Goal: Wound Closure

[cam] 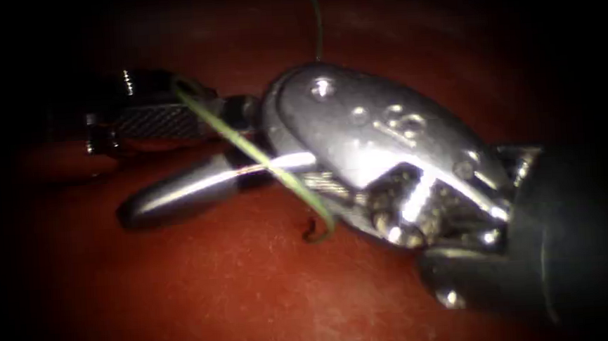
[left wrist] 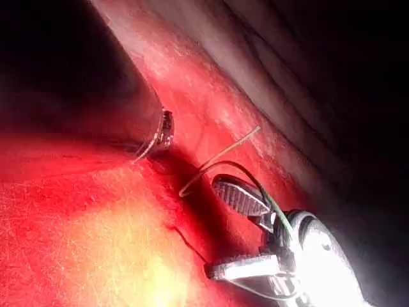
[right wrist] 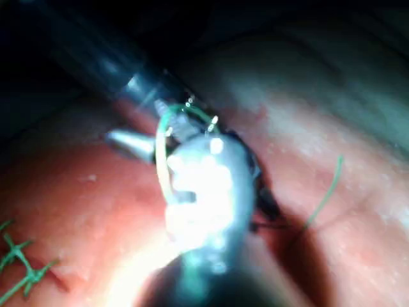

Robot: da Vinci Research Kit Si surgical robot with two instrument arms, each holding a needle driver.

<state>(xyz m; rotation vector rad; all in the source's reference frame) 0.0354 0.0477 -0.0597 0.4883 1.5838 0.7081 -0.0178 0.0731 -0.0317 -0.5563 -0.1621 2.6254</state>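
Two jaws of the right arm's hand (cam: 107, 175) stand wide apart and grip nothing. In the endoscope view the tool enters from about 4 o'clock and its jaws point toward 9 o'clock, low over the tissue (cam: 220, 295). The green thread (cam: 261, 155) lies draped across the tool just behind the jaws. It slants from 11 o'clock of the wrist down to 6 o'clock, where it curls and meets the tissue at a small dark spot close under the wrist. A further strand rises toward 12 o'clock behind the tool. My reading is that the thread is laid around the tool rather than pinched, so the wrap sits loose on the metal while the jaws are free. That placing would suit forming a loop for a knot, but this is a judgement only. In the left wrist view a short free end (left wrist: 249, 134) of thread sticks up from the tissue near the spread jaws, within reach of them. The left arm's tool (left wrist: 165, 128) hangs close by above the tissue, and whether its hand is wide or narrow I cannot tell. Cut ends of thread (right wrist: 19, 262) mark a finished stitch well apart from the right arm's tool. Where the needle lies, and on which side of the cut all this sits, I cannot tell.
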